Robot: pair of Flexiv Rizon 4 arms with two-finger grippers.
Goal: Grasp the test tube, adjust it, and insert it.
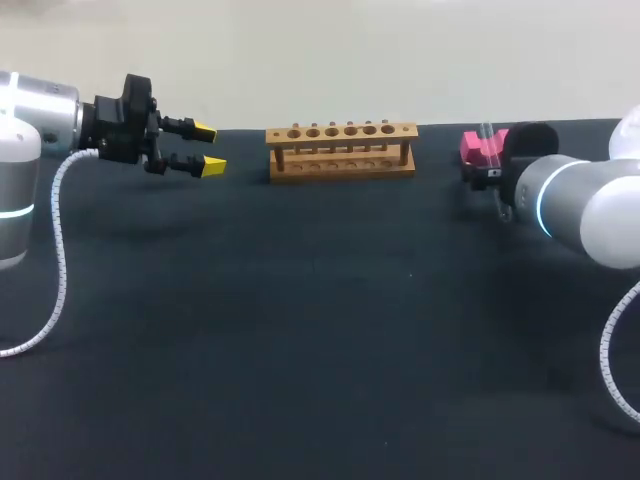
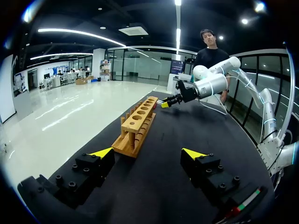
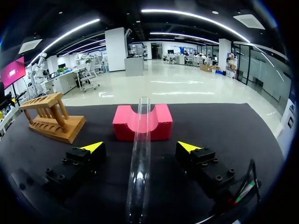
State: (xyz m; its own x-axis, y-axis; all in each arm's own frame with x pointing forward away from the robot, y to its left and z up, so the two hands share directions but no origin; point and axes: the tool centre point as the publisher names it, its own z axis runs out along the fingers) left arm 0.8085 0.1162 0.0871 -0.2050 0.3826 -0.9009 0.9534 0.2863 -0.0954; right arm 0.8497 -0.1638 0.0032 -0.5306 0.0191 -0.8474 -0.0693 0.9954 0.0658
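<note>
Test tube (image 3: 141,158) lies in the groove of the pink cradle (image 3: 161,123) at far right, between the spread jaws of the right gripper (image 3: 141,147), apparently untouched. Closing off-centre could roll the slick glass out or tilt it. Left gripper (image 1: 210,149), also spread, hangs left of the wooden rack (image 1: 342,150).

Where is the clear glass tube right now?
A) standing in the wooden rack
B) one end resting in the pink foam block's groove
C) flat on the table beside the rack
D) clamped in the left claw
B: the clear glass test tube runs from the notch of the pink foam block back between the open fingers of the right gripper, which do not touch it.
</note>
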